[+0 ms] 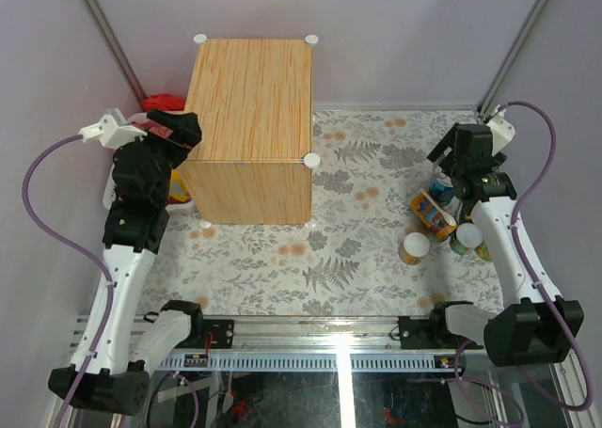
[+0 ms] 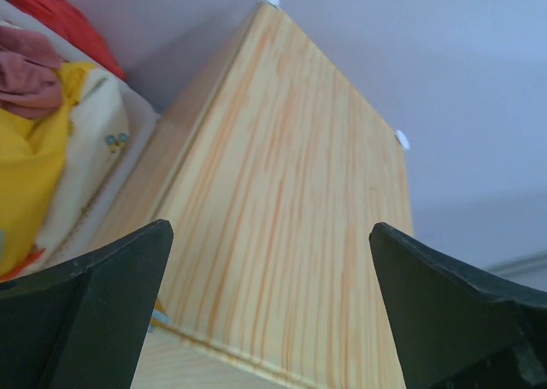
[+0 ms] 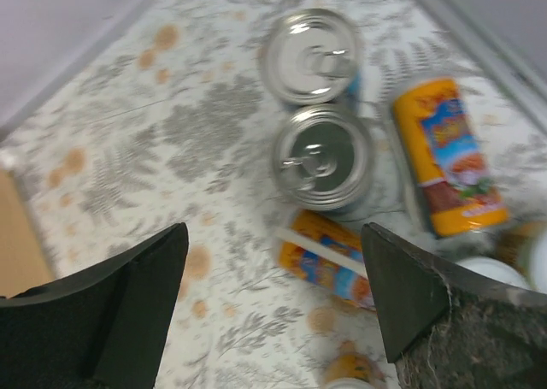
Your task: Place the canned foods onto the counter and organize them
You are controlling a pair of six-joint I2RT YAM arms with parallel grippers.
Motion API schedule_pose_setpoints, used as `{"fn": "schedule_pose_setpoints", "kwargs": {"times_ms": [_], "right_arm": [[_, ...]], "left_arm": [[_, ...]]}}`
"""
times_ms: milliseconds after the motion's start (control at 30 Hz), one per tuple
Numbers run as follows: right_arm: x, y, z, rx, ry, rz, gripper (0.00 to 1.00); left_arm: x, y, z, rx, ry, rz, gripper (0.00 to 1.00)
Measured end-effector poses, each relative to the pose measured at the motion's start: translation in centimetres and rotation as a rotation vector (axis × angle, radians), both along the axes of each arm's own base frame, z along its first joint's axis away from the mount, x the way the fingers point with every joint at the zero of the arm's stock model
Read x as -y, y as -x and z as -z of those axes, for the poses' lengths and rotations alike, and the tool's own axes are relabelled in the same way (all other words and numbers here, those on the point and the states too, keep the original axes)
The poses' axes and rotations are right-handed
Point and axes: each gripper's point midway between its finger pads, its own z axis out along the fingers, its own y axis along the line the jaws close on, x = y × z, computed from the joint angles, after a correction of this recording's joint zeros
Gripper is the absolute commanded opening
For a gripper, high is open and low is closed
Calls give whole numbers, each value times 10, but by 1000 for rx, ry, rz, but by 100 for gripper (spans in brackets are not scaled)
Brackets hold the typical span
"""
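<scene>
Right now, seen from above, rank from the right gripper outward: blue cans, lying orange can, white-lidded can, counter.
1. Blue cans, just beneath the right gripper.
2. Lying orange can, toward the bases.
3. White-lidded can, closer to the bases.
4. Counter, far left.

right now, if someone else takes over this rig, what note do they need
Left gripper: open, holding nothing, facing the counter.
Right gripper: open, holding nothing, hovering over the cans.
Things: all the cans in view sit grouped on the floral mat at the right, apart from the counter. Two silver-topped cans stand upright side by side. At least two orange-labelled cans lie on their sides beside them. A white-lidded can stands nearer the bases.
Done: nothing; no can shows on the counter top.
Left: move every can onto the counter, upright and arranged.
</scene>
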Motion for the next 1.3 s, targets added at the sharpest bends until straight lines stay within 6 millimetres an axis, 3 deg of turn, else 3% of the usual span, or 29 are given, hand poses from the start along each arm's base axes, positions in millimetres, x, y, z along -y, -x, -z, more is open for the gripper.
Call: {"fn": "schedule_pose_setpoints", "kwargs": {"times_ms": [133,200,367,467,700,900,1300], "right_arm": [[-36,-17,-20,76,-86,-174,89],[-64,-27,-40,115,-108,-275,90],[-174,-43,-95,230,-174,-594,89],[-214,-43,-102,251,-233,-701,89],[-293,-49,-97,218,-311,-866,89],[-330,-49,-97,213,-357,-937,89],[-351,-69,-84,193,-400,-948,85]], "left_arm": [[-18,-9,5,-35,-36,-100,100],[-25,-11,5,-44,-51,-137,100],[-37,-26,1,-50,-77,-173,100],[-39,-35,4,-53,-77,-161,100],[-50,-52,13,-46,-47,-140,100],[-49,-63,24,-34,-10,-98,100],[-18,-81,35,14,50,85,99]]}}
